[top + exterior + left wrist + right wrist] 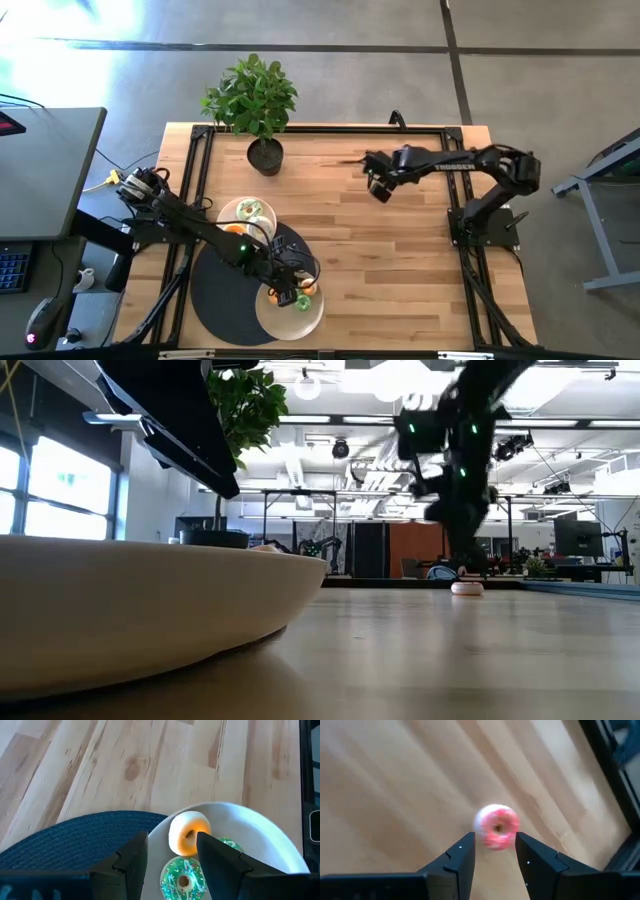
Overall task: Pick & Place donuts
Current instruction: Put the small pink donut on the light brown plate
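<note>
My left gripper (292, 293) (171, 840) hangs open over the near white plate (300, 325) (260, 835). On that plate lie a tilted orange-iced donut (189, 834), just past the fingertips, and two green donuts (182, 877) (230, 844). My right gripper (378, 188) (494, 839) (455, 510) is open above a pink donut (496, 826) (467, 588), which lies flat on the bare wood. A second white plate (228, 212) farther back holds more donuts (255, 210). My left gripper's one fingertip (202, 842) stands right beside the orange donut's rim (200, 827); I cannot tell whether it touches. The donut rests tilted on the plate.
A dark round mat (225, 295) (75, 840) lies under the near plate. A potted plant (262, 105) stands at the far edge. A black frame (195, 150) runs around the wooden table. Bare wood (400, 270) spreads between the two arms.
</note>
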`<action>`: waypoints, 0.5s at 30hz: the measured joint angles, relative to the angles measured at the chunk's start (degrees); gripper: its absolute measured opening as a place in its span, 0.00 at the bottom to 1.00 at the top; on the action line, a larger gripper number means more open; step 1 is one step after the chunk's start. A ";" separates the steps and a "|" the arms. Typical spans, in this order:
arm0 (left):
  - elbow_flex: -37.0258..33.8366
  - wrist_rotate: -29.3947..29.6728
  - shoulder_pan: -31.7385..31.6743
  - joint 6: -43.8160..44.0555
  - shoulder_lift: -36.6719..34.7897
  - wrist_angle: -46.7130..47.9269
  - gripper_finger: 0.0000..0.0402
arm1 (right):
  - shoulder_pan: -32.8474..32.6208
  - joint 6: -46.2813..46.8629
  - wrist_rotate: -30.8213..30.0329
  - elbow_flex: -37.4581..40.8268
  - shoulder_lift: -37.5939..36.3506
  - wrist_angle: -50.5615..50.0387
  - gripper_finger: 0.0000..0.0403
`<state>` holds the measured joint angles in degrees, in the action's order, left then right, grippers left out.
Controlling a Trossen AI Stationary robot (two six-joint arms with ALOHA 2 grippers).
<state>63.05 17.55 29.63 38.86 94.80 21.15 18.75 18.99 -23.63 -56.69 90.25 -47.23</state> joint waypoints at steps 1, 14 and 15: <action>0.00 -0.01 0.00 0.00 0.00 0.00 0.42 | 1.42 -0.30 -0.10 1.54 -0.10 1.30 0.34; 0.00 -0.01 -0.02 0.01 0.00 -0.08 0.42 | 6.51 -2.53 7.52 11.16 -0.10 16.90 0.30; 0.00 -0.04 -0.02 0.01 0.00 0.00 0.42 | 6.51 -2.55 7.59 11.51 -0.10 17.56 0.29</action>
<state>63.05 17.52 29.61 38.87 94.80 21.15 25.26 16.45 -16.04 -45.18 90.15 -29.67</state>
